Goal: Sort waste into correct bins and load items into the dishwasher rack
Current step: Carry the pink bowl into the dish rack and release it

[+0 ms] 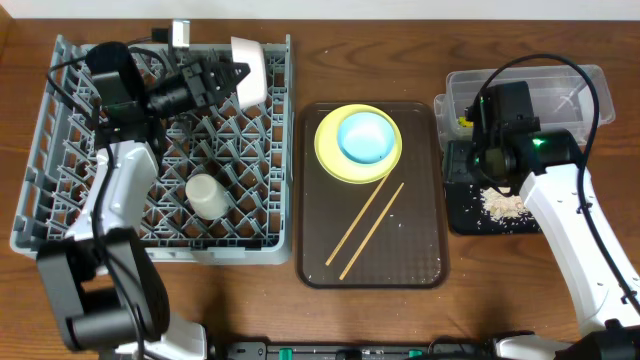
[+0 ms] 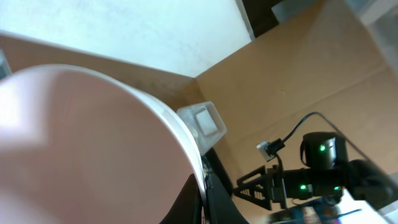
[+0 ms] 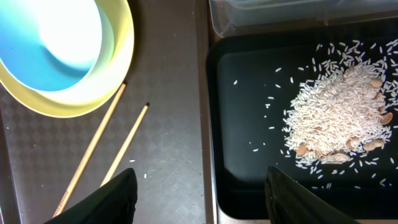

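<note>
Grips white bowl (image 1: 250, 70) by rim in left jaws, rack (image 1: 250, 230) beneath them; could topple if released tilted. Holds right jaws open, empty, black tray (image 3: 249, 180) edge between them.

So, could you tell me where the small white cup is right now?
In the overhead view, the small white cup sits inside the grey dishwasher rack at the left of the table, towards the rack's near edge, left of the brown tray.
</note>
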{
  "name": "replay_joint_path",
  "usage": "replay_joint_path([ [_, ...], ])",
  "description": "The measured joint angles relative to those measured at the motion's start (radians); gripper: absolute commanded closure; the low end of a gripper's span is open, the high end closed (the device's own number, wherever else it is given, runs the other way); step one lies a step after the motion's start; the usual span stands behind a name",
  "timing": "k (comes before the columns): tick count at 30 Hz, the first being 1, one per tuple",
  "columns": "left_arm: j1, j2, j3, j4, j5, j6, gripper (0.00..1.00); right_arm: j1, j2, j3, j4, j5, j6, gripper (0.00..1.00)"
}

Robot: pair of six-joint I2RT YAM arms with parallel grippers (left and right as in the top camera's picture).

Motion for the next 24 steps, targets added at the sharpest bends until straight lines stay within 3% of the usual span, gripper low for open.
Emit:
replay_joint_path([
  [8, 0.008, 0.133, 0.000, 0.016, 0.052, -0.095, 0.94, 0.000, 0.000, 0.000, 0.000, 0.002, 0.000, 0.36],
  [18, 0.055, 0.195, 0.000, 0.030, 0.037, -0.103, 0.93, 0.000, 0.000, 0.000, -0.007, 0.002, 0.000, 0.36],
  [24, 0.077, 0.228, 0.009, 0.035, 0.036, -0.109, 0.83, 0.000, 0.000, 0.000, -0.012, 0.002, 0.000, 0.36],
])
